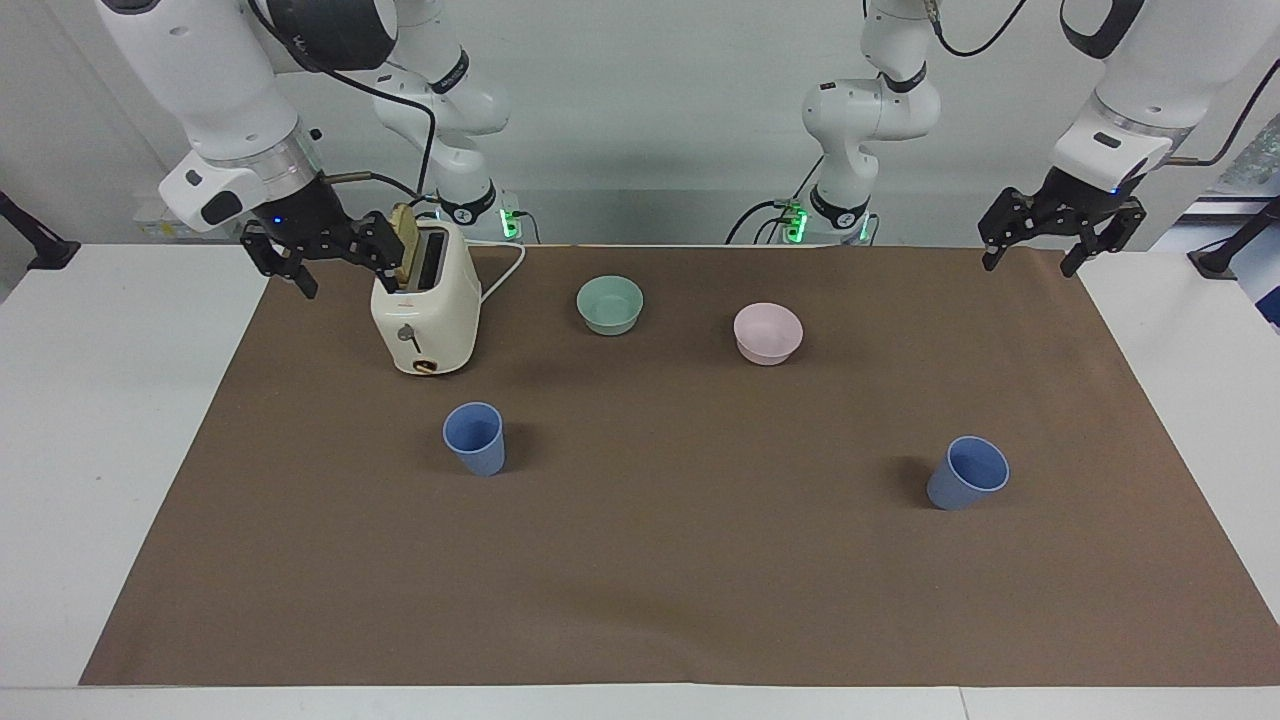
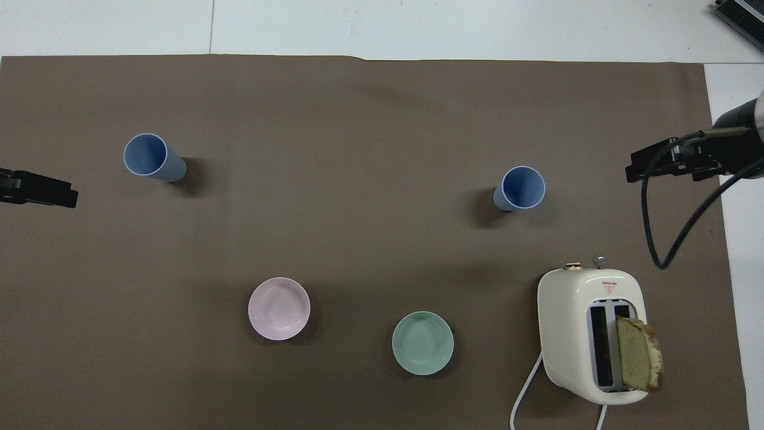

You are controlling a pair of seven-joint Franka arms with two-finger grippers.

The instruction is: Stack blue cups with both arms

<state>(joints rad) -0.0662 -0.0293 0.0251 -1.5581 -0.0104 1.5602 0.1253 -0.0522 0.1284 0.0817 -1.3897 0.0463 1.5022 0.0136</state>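
Two blue cups stand upright and apart on the brown mat (image 1: pixel 700 580). One blue cup (image 1: pixel 475 438) (image 2: pixel 520 188) is toward the right arm's end, the other blue cup (image 1: pixel 968 473) (image 2: pixel 154 157) toward the left arm's end. My right gripper (image 1: pixel 345 276) (image 2: pixel 647 168) hangs open and empty beside the toaster, over the mat's edge. My left gripper (image 1: pixel 1028 262) (image 2: pixel 54 194) hangs open and empty above the mat's side edge at its own end. Neither gripper touches a cup.
A cream toaster (image 1: pixel 425 310) (image 2: pixel 591 334) with a bread slice (image 1: pixel 403 245) sticking up stands nearer to the robots than the cup at the right arm's end. A mint-green bowl (image 1: pixel 610 304) and a pink bowl (image 1: pixel 767 332) sit between the cups and the robots.
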